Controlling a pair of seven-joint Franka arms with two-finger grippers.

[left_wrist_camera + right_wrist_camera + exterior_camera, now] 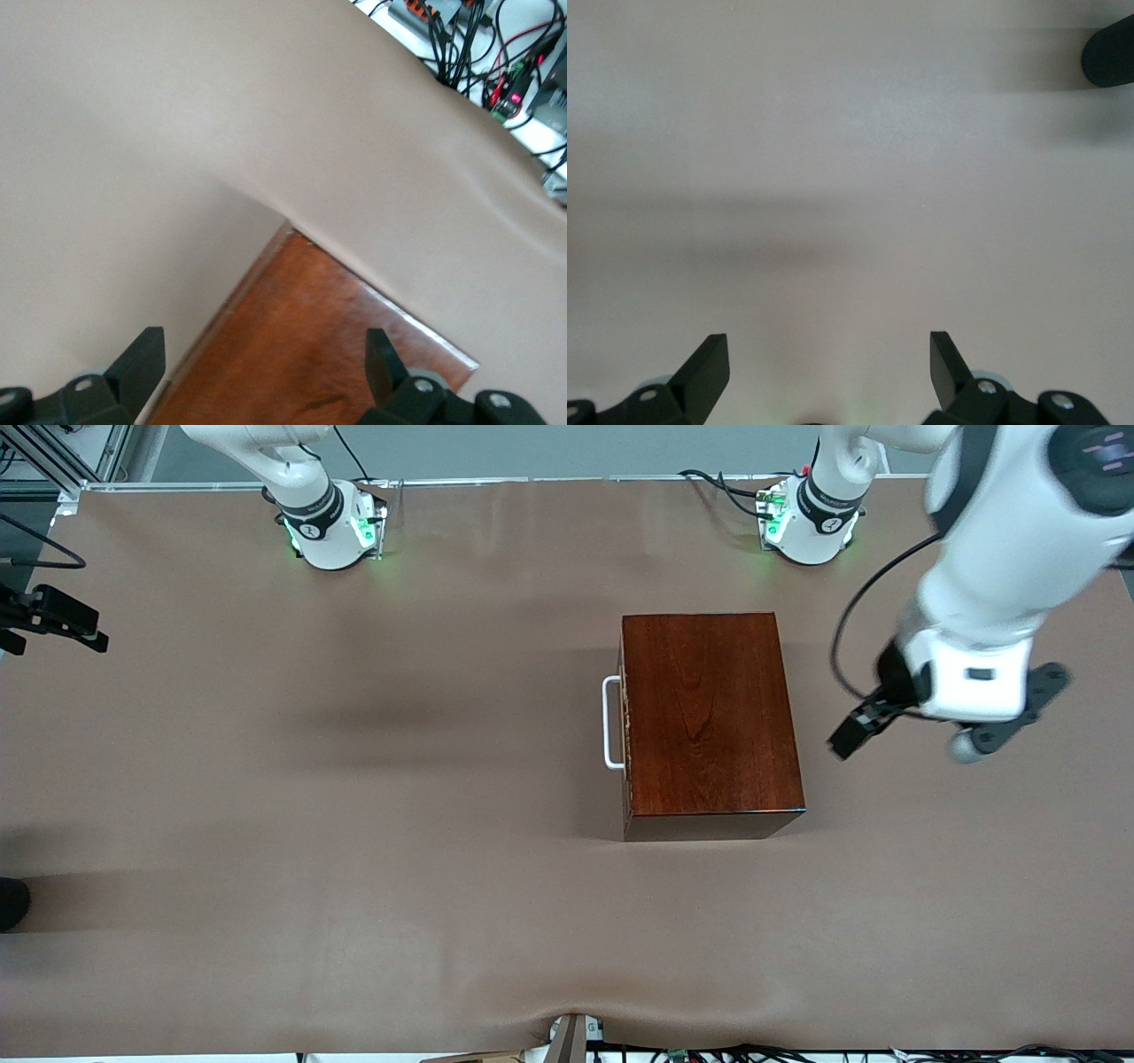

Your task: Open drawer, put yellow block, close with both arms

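Note:
The glossy mahogany box [709, 717] stands on the brown table, and a corner of it [310, 354] shows in the left wrist view. Its drawer [625, 717] is pushed in, its white bar handle [611, 722] facing the right arm's end of the table. My left gripper [846, 740] [263, 341] hangs open with nothing in it, over the table beside the box at the left arm's end, pointing at the box's edge. My right gripper [828, 341] is open and empty over bare tablecloth and is in the front view. The yellow block is out of view.
The two arm bases [332, 527] [811, 522] stand along the table's back edge. My right gripper [53, 615] juts in at the right arm's end. A dark rounded thing [11, 903] [1109, 53] lies at that same end. Cables [478, 44] crowd the table's front edge.

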